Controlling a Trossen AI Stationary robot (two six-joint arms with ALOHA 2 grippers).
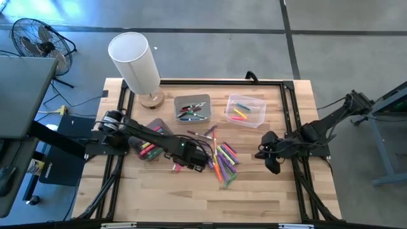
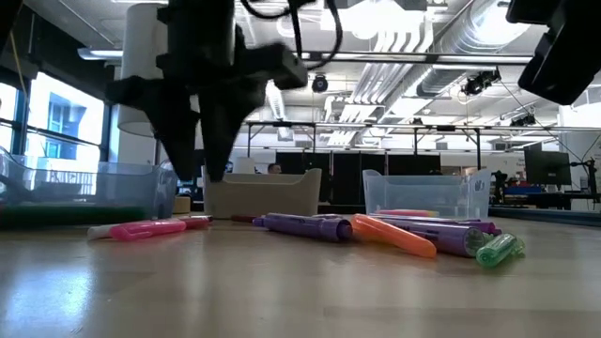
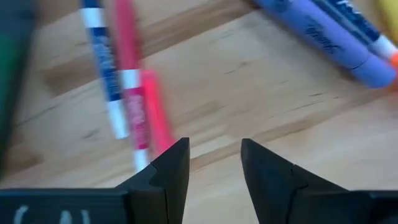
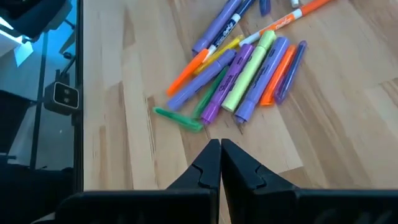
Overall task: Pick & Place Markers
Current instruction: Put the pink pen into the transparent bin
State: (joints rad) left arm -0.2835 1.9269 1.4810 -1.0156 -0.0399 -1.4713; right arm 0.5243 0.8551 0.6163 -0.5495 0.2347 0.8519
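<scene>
On the pale wooden tabletop [image 1: 267, 191] my left gripper [image 3: 214, 155], jaws parted and empty, hangs just beside a pink marker [image 3: 155, 112] that looks light, stiff and slippery, so I'd pinch it mid-barrel, while my right gripper [image 4: 220, 155] waits closed, empty.

The table [image 1: 159, 191] is light brown wood with pale stripes. Near its middle lies a pile of markers [image 1: 224, 160] in purple, orange, yellow-green and green. Left of the pile lie a pink marker [image 3: 155, 115], a pink and white marker [image 3: 129, 68] and a blue and white striped pen [image 3: 102, 62]. A grey bin [image 1: 192, 109] behind the pile holds dark and red pens. A clear bin [image 1: 245, 110] beside it holds yellow and pink ones. Both arms are black. The lamp shade [image 1: 135, 61] is white.
</scene>
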